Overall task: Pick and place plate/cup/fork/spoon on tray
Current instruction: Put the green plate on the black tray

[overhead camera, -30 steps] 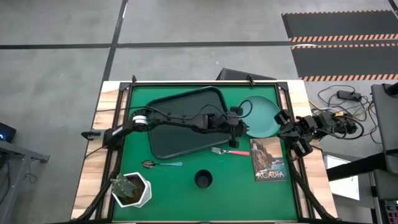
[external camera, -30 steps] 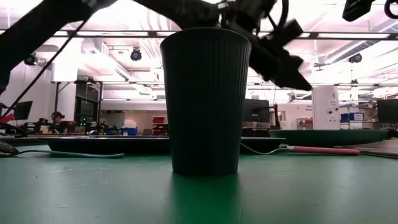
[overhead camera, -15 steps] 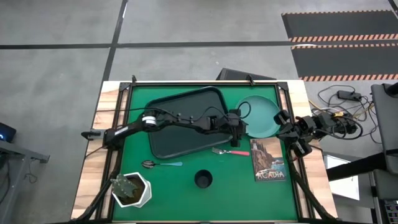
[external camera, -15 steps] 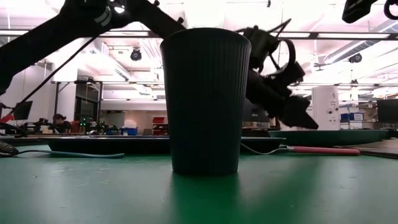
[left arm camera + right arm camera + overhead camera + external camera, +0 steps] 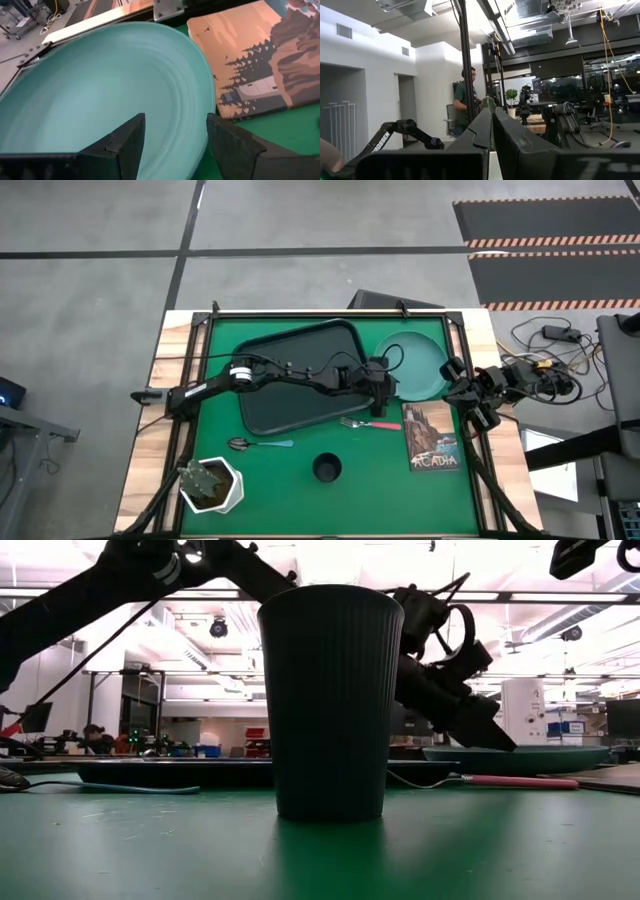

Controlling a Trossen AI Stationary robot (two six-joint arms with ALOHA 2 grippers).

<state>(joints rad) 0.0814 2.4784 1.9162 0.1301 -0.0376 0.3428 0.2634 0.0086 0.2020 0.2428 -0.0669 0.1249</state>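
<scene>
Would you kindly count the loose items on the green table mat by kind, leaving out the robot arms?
Dishes: 2, the plate and the cup
Cutlery: 2, the fork and the spoon
Trays: 1, the tray
Plant pots: 1, the white pot
Books: 1, the Acadia book
Total: 7

A white plant pot (image 5: 212,485) with a small plant stands at the near left corner of the green mat (image 5: 270,490). A book (image 5: 431,436) with a landscape picture on its cover lies flat on the right side of the mat — well apart from the pot. In the room behind, a person (image 5: 465,102) stands.
</scene>
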